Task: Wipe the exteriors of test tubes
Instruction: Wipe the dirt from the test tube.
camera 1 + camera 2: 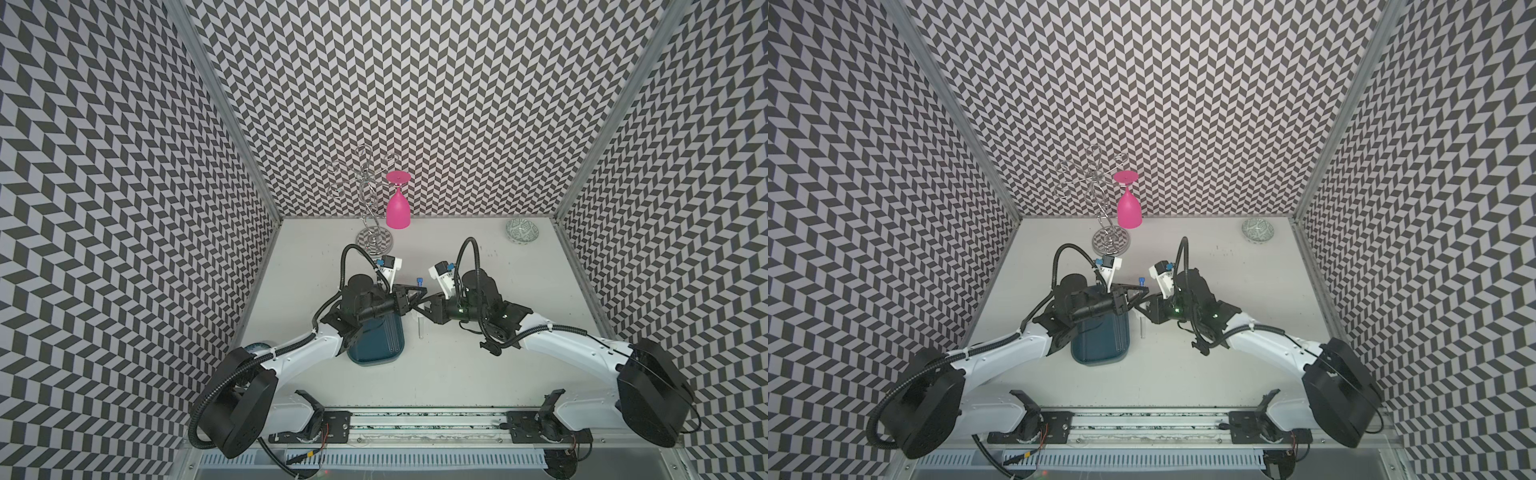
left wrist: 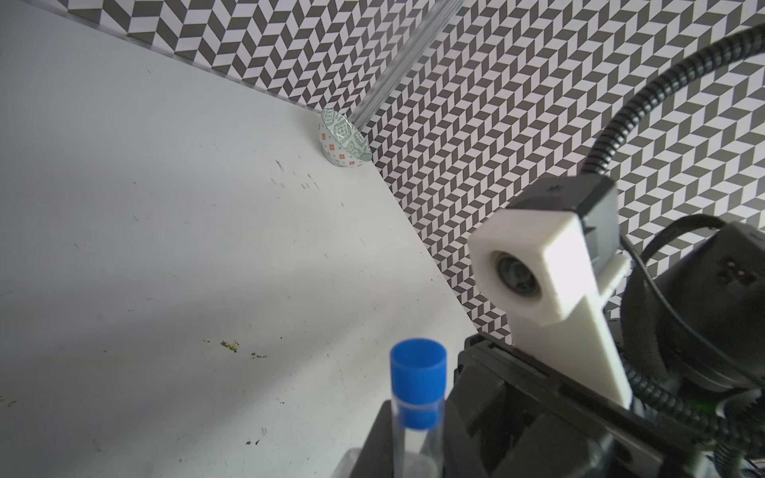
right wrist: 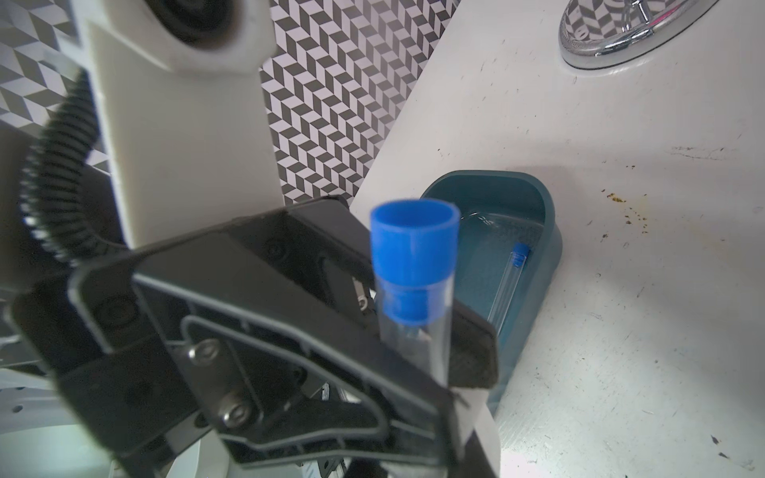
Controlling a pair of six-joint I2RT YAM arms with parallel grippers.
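Left tool is pinching the tube roughly level, cap at the far end; right tool is sitting directly opposite, just beside it, grip indeterminable.

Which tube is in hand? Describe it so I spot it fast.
Start at the teal tray. Just right of it, the left gripper clamps a clear tube, blue cap at the far end. Unlike the tube lying flat in the tray, it is held level above the table.
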